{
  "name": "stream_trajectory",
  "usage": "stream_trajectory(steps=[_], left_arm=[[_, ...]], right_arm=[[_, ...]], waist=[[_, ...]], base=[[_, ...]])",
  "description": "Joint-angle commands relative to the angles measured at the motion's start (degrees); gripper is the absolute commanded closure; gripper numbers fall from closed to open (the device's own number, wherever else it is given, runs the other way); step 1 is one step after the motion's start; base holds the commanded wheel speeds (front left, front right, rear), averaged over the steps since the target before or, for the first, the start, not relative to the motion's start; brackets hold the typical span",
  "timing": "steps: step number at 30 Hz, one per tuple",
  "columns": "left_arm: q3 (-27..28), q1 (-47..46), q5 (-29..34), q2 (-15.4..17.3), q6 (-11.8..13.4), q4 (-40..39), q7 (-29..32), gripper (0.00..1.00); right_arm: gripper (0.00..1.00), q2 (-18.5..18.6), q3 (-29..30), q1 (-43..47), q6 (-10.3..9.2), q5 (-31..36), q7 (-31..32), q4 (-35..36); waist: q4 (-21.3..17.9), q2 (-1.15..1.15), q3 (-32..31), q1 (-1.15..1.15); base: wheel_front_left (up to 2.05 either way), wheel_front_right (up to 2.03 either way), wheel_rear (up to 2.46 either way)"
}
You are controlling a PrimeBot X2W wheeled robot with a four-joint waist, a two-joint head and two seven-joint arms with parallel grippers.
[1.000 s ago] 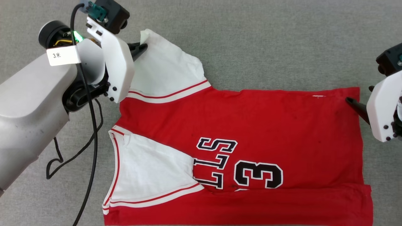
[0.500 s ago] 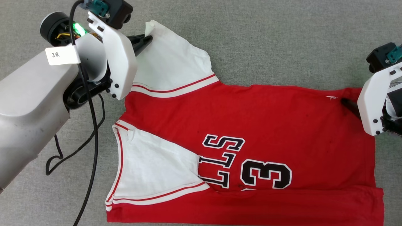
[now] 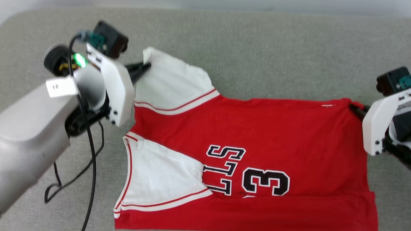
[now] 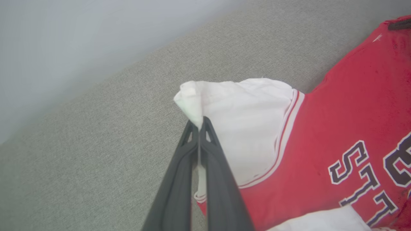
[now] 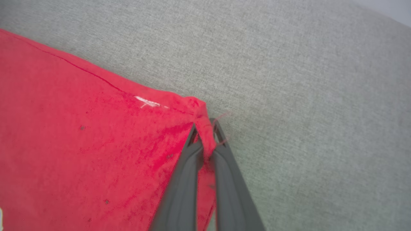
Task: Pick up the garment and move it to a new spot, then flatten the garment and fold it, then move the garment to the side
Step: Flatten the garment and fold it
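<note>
Starting on the left: the left gripper point(image 3: 145, 66) sits around 10 o'clock in the head view. Its pale forearm point(image 3: 29, 128) comes in from 8 o'clock with a black cable point(image 3: 93, 160) looping down beside it. Through its wrist camera I see both dark fingers pressed together on the tip of a white sleeve panel point(image 3: 173, 83), with a small bunch of white cloth poking past the fingertips. So that gripper is clamped tight on the garment point(image 3: 257, 128) at its far-left corner.

The garment lies spread on the grey fabric surface point(image 3: 257, 48), from the middle of the head view down to 6 o'clock, where the frame cuts off its near edge. The body is red, with a second white panel point(image 3: 160, 173) at about 7 o'clock; both panels are edged in red-and-white striped trim. Black white-outlined letters point(image 3: 226, 167) and a number 3 point(image 3: 266, 182) sit just below centre, lying sideways to me.

At 3 o'clock the right gripper point(image 3: 353, 107) comes in from the frame's edge and meets the garment's far-right red corner. Its wrist camera shows me the fingers closed with a pinch of red hem caught between them and a loose thread at the tip. Between the two grippers the far edge of the red body runs nearly straight.
</note>
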State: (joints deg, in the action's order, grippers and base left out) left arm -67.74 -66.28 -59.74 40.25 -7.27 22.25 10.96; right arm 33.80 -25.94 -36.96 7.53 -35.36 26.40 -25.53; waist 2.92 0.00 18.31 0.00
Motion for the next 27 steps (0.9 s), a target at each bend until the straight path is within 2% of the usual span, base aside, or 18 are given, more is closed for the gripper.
stream_trajectory(steps=[1,10,18,23,27], left_arm=[[-0.09,2.32,-0.67,0.71,0.18,-1.06,-0.97,1.0],[-0.64,10.3,-2.91,4.84,3.24,-6.87,-3.61,1.0],[-1.78,19.66,-5.34,9.69,7.9,-14.45,-5.56,1.0],[-2.5,25.45,-6.97,11.18,10.44,-17.38,-7.48,1.0],[-3.15,29.66,-8.13,11.65,11.43,-18.5,-8.86,1.0]], right_arm=[[1.0,0.08,0.33,2.1,-0.08,-0.49,-1.21,0.93],[1.0,0.14,3.19,11.66,-0.08,-1.22,-4.43,5.62],[1.0,-0.37,7.9,23.47,-0.08,-1.11,-4.95,11.57],[1.0,-1.32,11.06,30.06,-0.08,-0.66,-4.27,15.43],[1.0,-2.15,13.58,34.3,-0.08,-0.34,-3.54,18.36]], waist=[[-0.33,0.0,-3.07,0.0],[-0.08,0.0,-9.2,0.0],[0.28,0.0,-12.99,0.0],[0.34,0.0,-13.67,0.0],[0.35,0.0,-13.73,0.0]], base=[[0.0,0.0,0.0],[0.0,0.0,0.0],[0.0,0.0,0.0],[0.0,0.0,0.0],[0.0,0.0,0.0]])
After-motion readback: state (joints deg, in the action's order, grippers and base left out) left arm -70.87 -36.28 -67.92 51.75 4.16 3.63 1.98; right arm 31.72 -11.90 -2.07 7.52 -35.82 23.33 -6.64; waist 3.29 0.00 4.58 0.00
